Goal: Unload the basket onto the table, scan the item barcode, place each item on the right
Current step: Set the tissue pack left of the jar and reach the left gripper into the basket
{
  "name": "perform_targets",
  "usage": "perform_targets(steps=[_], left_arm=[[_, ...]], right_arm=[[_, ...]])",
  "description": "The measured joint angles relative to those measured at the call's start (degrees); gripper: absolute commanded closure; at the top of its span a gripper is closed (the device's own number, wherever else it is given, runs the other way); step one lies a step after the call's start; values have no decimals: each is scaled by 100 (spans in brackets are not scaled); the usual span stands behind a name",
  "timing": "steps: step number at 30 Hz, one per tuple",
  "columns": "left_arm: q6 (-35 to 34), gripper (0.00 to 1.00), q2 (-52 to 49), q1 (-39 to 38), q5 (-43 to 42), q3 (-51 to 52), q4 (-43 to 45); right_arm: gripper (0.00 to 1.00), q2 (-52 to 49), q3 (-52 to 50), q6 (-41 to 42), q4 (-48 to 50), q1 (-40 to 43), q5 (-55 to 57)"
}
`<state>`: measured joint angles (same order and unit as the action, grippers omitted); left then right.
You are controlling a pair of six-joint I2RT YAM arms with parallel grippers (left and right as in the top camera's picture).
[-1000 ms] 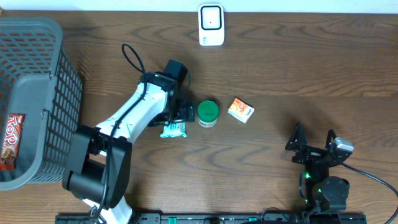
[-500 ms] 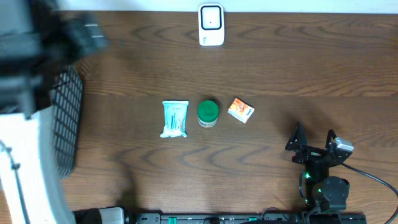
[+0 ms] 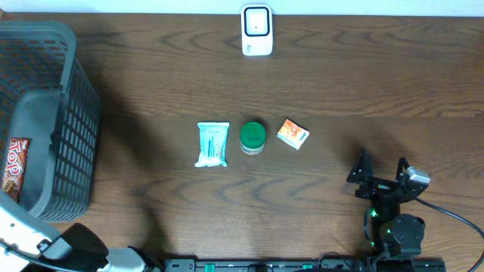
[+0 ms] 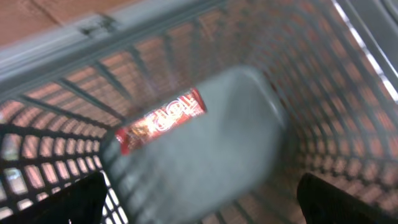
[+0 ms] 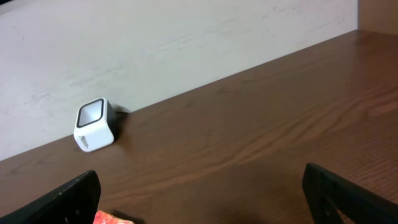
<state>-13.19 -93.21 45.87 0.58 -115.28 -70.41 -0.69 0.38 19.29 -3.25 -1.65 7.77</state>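
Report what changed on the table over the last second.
The left arm withdrew from over the white packet to the near-left corner by the basket, jaws open and empty. That packet, the green tub, orange box, scanner and right gripper stayed put.

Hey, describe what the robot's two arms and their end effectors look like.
The right arm is black, with small green lights, a silvery camera block and a black cable trailing right. Its end effector has two dark pointed fingers. The left arm shows a white link with a black joint.
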Motion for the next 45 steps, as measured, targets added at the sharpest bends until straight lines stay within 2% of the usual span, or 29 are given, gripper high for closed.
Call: perform_targets(steps=[6,15,23,27,35,45], left_arm=[[605,2,0,273,9,852,831],[2476,2,-111,267,2,2647,2135],[3711,2,-984,269,-20,2946,2444],[4024,2,-1471,269,-24,2949,2450],[4225,2,-2315,269,-20,2951,2531],[4312,2,-2369,267,4,2951,2758]], right_arm=[[1,0,0,0,0,0,-2],[1,0,0,0,0,0,0],[1,0,0,0,0,0,0],[1,0,0,0,0,0,0],[1,0,0,-2,0,0,0],[1,0,0,-2,0,0,0]])
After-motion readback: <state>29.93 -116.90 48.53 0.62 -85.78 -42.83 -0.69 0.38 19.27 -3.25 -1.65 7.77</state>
